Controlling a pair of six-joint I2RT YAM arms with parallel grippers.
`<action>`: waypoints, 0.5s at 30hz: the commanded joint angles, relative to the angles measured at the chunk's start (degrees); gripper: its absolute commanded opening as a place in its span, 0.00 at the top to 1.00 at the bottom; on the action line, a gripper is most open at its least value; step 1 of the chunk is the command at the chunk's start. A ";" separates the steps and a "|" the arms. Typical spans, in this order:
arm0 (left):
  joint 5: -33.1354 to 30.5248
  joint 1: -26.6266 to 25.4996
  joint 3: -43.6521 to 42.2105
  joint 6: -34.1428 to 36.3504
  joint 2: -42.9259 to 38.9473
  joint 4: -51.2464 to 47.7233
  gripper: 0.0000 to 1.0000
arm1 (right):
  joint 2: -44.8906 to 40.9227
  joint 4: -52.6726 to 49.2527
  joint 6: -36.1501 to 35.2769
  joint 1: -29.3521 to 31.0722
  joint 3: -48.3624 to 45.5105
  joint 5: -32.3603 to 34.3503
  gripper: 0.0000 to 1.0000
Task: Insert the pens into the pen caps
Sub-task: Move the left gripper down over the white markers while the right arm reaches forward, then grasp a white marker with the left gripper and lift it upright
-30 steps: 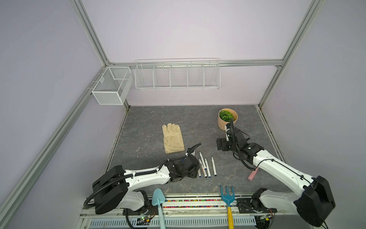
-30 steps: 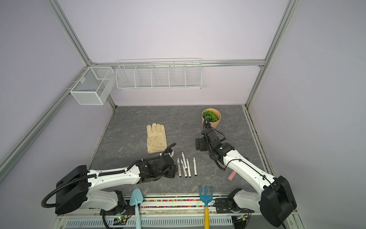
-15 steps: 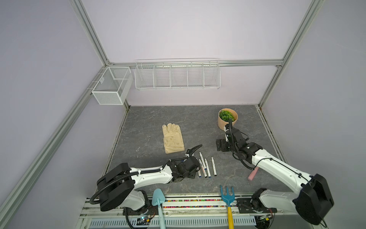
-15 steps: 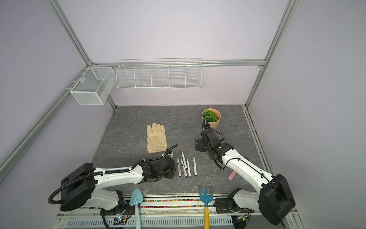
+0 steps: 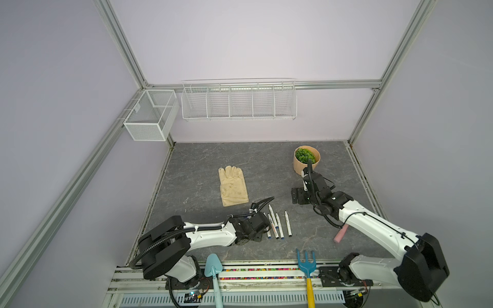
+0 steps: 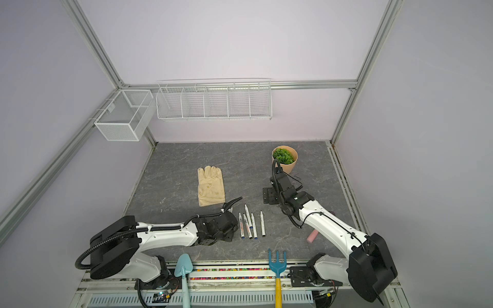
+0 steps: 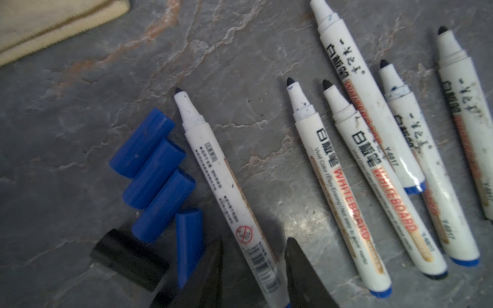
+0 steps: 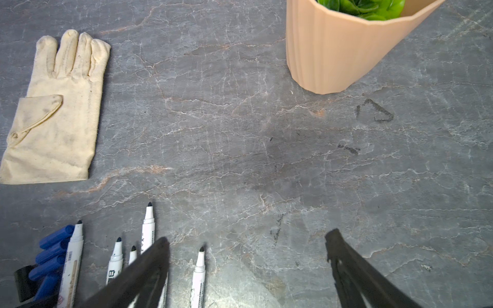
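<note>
Six white pens lie side by side on the grey slate, seen in both top views (image 5: pixel 277 225) (image 6: pixel 250 225). In the left wrist view, the leftmost pen (image 7: pixel 226 186) lies apart from the others (image 7: pixel 373 173), next to several blue pen caps (image 7: pixel 154 173) and a black pen cap (image 7: pixel 128 258). My left gripper (image 7: pixel 255 240) (image 5: pixel 260 234) straddles that pen's barcoded rear end; its jaws are narrow, with a gap still showing on one side. My right gripper (image 8: pixel 246 237) (image 6: pixel 269 196) hovers wide open and empty over bare slate beyond the pens.
A cream glove (image 5: pixel 232 188) lies behind the pens. A tan pot with a green plant (image 5: pixel 306 160) stands at the back right. A pink stick (image 5: pixel 341 233) lies under the right arm. A trowel (image 5: pixel 213 269) and a blue fork (image 5: pixel 306 262) rest at the front edge.
My left gripper's jaws have narrowed around the leftmost pen, and that arm has settled lower over it. The right arm has barely moved.
</note>
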 commanded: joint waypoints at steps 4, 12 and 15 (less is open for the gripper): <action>-1.83 -0.15 3.20 -0.12 4.06 -4.54 0.69 | 0.32 -0.72 0.56 0.29 1.21 0.54 0.06; -1.44 -0.84 6.52 0.55 8.21 -7.08 0.80 | -0.12 -1.33 0.72 0.25 1.21 1.93 0.06; -0.94 -1.00 7.24 0.47 9.21 -7.25 0.84 | -0.12 -1.50 0.78 0.31 1.21 2.19 0.06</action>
